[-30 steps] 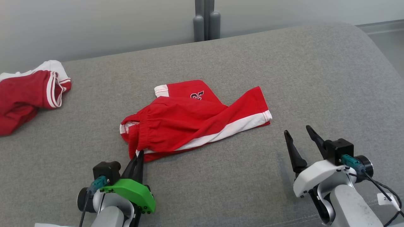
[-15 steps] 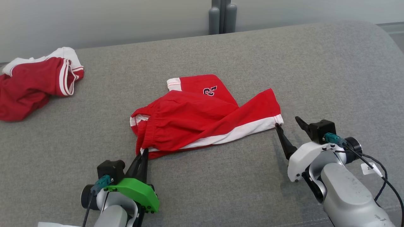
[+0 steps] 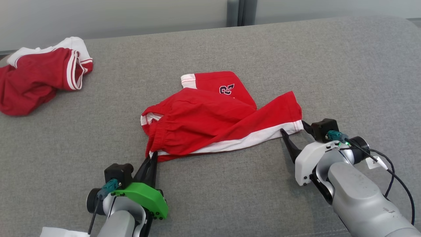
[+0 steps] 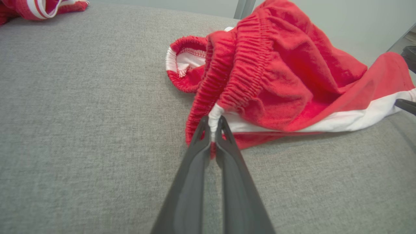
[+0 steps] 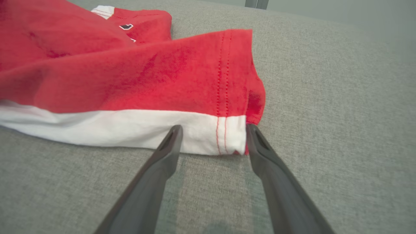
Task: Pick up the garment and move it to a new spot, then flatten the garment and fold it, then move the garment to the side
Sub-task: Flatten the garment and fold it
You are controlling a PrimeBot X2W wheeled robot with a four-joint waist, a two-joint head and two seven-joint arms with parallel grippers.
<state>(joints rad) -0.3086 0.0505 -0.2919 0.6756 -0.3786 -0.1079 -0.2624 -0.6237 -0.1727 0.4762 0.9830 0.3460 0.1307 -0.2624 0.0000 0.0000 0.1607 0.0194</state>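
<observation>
Holding entry one: my left gripper [image 4: 213, 122], fingers pressed together on a pinch of white trim at the waistband corner of the red shorts [image 3: 210, 121].

Entry two: my right gripper [image 5: 213, 128], fingers spread wide, nothing gripped. Its tips sit low on either side of the white-banded hem corner of one leg. One tip is close against the red edge, the other just in front of the white band.

Entry three: the shorts themselves, crumpled mid-cushion between my two grippers. The elastic waistband is bunched toward my left. The other leg lies at the far side, showing a dark printed emblem [image 3: 227, 89].

Entry four: grey fabric cushion [image 3: 329, 65] under everything.

Entry five: second red-and-white garment [image 3: 36, 79], heaped at the far left, well apart.
</observation>
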